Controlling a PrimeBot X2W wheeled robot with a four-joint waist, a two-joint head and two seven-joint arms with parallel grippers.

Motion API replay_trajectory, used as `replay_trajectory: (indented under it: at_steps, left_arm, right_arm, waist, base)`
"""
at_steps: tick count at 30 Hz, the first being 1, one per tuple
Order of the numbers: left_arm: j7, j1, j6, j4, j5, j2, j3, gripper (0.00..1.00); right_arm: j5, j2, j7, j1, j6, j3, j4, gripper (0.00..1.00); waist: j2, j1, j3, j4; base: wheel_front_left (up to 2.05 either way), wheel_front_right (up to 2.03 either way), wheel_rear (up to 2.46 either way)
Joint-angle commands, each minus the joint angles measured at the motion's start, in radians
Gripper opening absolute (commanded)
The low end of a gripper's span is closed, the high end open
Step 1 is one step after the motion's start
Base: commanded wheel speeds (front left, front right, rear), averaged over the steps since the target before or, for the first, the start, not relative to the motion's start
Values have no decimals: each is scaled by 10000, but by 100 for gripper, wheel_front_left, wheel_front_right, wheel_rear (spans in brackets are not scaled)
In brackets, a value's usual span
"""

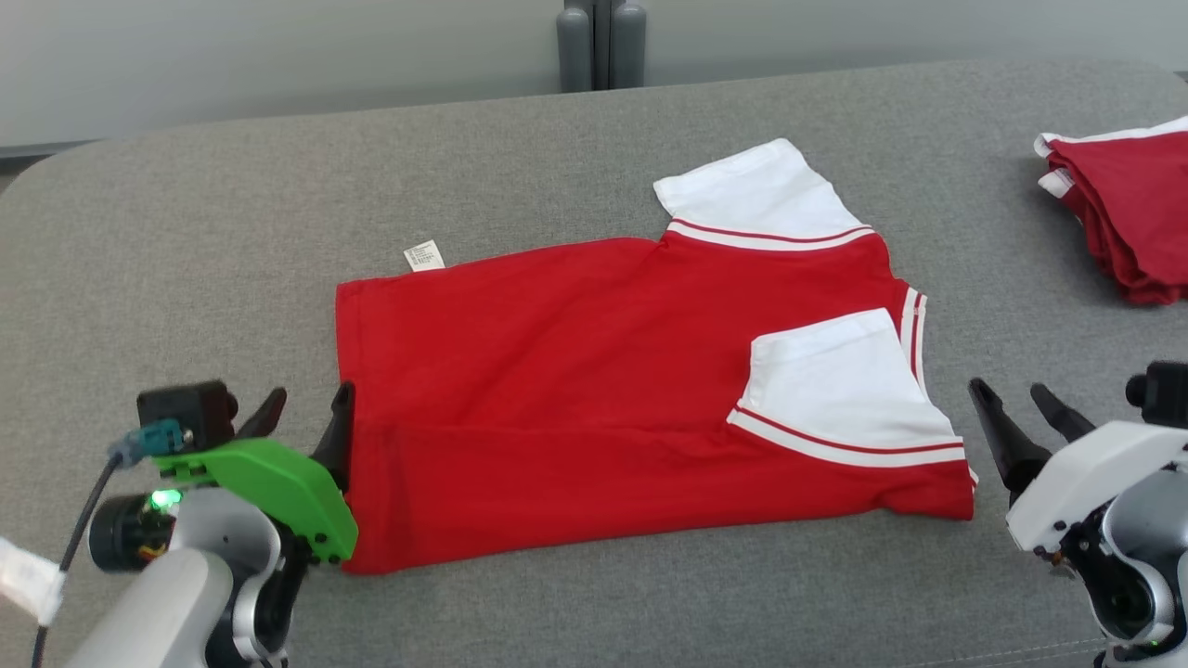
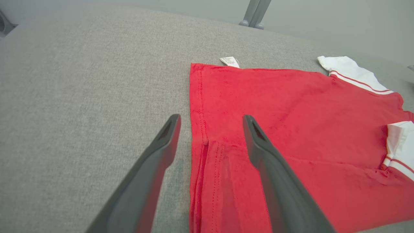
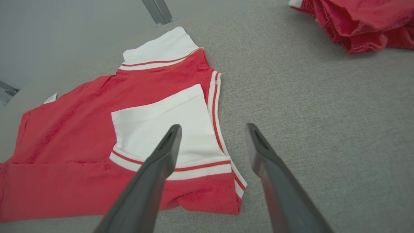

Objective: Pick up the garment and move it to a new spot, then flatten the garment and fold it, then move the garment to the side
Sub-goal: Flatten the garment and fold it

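One garment (image 1: 557, 371), one clothes bundle (image 1: 1132, 213), two grippers (image 1: 309, 397) (image 1: 1010, 390).

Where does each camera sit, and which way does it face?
Head: looks forward and down at the T-shirt on the grey surface; left gripper, right gripper in the lower corners.
Left wrist: looks along its open fingers at the shirt's hem.
Right wrist: looks along its open fingers at the folded sleeve.
Shared: all three catch the white label.

Mid-counter (image 1: 232, 232), laid flat: garment (image 1: 557, 371), near edge folded over onto itself, one sleeve (image 1: 835, 380) on top toward right end. Label (image 1: 424, 255) at far-left corner. Left claw (image 1: 308, 397) astride left edge; right claw (image 1: 1009, 390) just beside right end. Far right: bundle of clothes (image 1: 1128, 204).
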Motion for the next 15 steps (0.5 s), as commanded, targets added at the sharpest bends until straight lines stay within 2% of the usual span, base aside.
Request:
replay_trajectory:
  at_steps: [1,7,15]
  left_arm:
    - [265,-567,-121,167,285,190,-141,100]
    - [1335,-2676,-272,1381,788,238,-472,100]
    - [2162,-4456,-500,2824,995,209,-663,100]
  right_arm:
    - [12,-84,48,-291,-3,102,-132,100]
    - [77,-366,284,-1413,-3,856,-602,100]
    - [226,-820,336,-2628,-3,1660,-592,100]
  waist:
    - [0,0,290,-133]
    - [0,0,1426,-517]
    - [0,0,2734,-843]
  base:
    - [0,0,0]
    - [0,0,0]
    - [0,0,0]
